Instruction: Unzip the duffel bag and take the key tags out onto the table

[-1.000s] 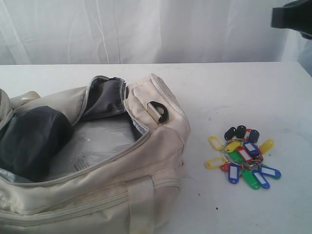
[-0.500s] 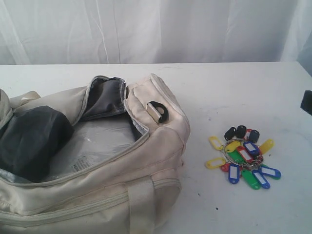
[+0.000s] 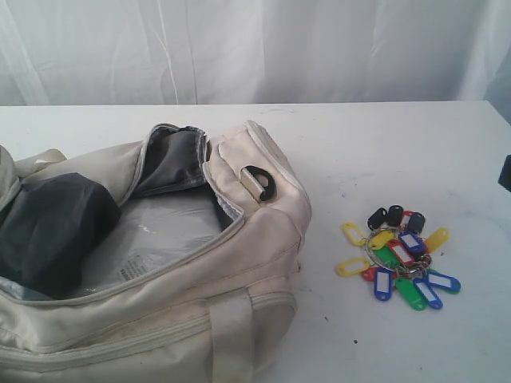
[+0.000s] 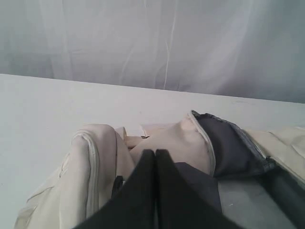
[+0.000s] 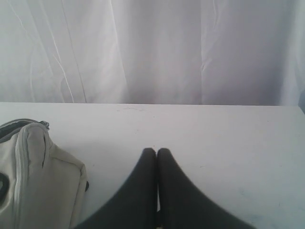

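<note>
The cream duffel bag (image 3: 267,227) lies unzipped on the left of the white table (image 3: 399,144), with its grey lining (image 3: 172,163) showing. The key tags (image 3: 399,259), a bunch in yellow, blue, green, red and black, rest on the table to the right of the bag. My left gripper (image 4: 155,152) is shut and empty, hovering over the bag's end (image 4: 90,162). My right gripper (image 5: 157,151) is shut on nothing above bare tabletop, with the bag's corner (image 5: 38,167) to one side. In the exterior view only a dark sliver of the right arm (image 3: 505,171) shows.
A white curtain (image 3: 255,48) hangs behind the table's far edge. A black strap ring (image 3: 259,182) sits on the bag's end. A dark rounded mass (image 3: 48,231) lies over the bag's left part; I cannot tell what it is.
The right arm dropped from the top right corner to the right edge of the exterior view, almost out of sight. The bag and key tags have stayed put.
</note>
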Robot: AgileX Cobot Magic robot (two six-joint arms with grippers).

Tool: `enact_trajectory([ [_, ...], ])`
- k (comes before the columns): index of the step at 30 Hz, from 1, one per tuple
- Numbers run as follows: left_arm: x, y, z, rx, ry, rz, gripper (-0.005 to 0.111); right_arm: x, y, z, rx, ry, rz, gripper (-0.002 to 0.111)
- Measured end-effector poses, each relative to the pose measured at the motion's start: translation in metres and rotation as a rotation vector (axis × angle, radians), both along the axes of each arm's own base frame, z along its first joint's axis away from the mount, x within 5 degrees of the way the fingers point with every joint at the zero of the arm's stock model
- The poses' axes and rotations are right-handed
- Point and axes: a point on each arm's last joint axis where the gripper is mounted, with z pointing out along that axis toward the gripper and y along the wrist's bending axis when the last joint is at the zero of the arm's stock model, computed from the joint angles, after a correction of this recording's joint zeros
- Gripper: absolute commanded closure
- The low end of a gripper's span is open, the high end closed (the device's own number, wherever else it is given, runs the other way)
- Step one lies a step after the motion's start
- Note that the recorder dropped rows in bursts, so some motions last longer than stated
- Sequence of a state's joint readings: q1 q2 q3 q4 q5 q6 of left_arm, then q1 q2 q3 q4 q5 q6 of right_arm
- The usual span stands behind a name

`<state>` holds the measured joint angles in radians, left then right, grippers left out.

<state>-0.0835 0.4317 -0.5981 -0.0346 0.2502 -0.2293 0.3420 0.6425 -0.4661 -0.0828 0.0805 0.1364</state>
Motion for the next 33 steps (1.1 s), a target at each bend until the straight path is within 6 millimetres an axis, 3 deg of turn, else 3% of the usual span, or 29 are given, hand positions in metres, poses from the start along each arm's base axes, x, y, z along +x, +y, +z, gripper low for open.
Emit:
enact_trajectory([
  [9,-0.007,0.001,-0.001,0.014,-0.020,0.000,0.107,0.000,0.000,0.000,0.002,-0.001,0.000,0.108],
  [15,-0.029,0.005,-0.048,0.095,-0.025,0.013,0.107,0.000,0.000,0.000,0.002,-0.001,0.000,0.108],
  [16,-0.031,0.005,-0.069,0.064,-0.032,0.009,0.107,0.000,0.000,0.000,0.002,-0.001,0.000,0.108],
  [24,-0.026,0.004,-0.126,-0.051,-0.110,0.028,0.107,0.000,0.000,0.000,0.002,-0.001,0.000,0.108],
  [33,-0.025,0.004,-0.144,-0.009,-0.084,0.024,0.107,0.000,0.000,0.000,0.003,-0.003,0.000,0.108],
])
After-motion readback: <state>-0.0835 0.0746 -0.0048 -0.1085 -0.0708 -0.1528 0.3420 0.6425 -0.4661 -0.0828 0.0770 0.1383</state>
